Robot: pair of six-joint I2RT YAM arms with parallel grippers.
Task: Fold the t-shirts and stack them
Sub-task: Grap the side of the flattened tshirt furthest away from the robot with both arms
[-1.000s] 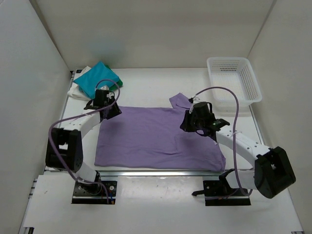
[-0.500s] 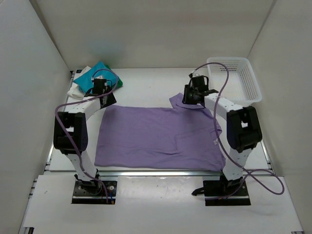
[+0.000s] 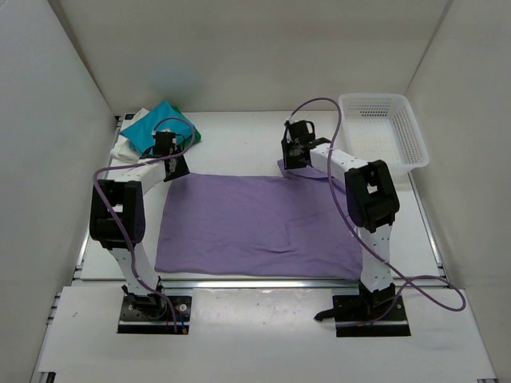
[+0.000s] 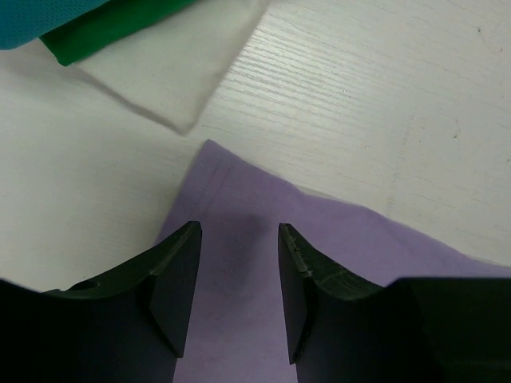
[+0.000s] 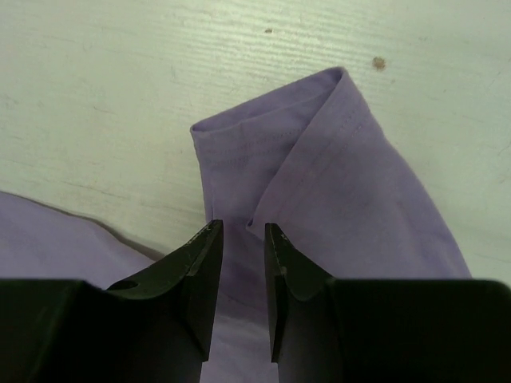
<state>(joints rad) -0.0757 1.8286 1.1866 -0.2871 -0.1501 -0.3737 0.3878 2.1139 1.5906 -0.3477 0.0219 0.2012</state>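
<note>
Pre-fold: left gripper [image 4: 239, 239] and right gripper [image 5: 243, 233], jaws parted and empty, over purple shirt [image 3: 263, 227] far edge; next, lower and pinch.

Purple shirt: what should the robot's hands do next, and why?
Probably lower both and pinch. The left gripper is open over a far corner of the purple shirt, the right gripper is open over its sleeve, and neither has closed on cloth yet.
</note>
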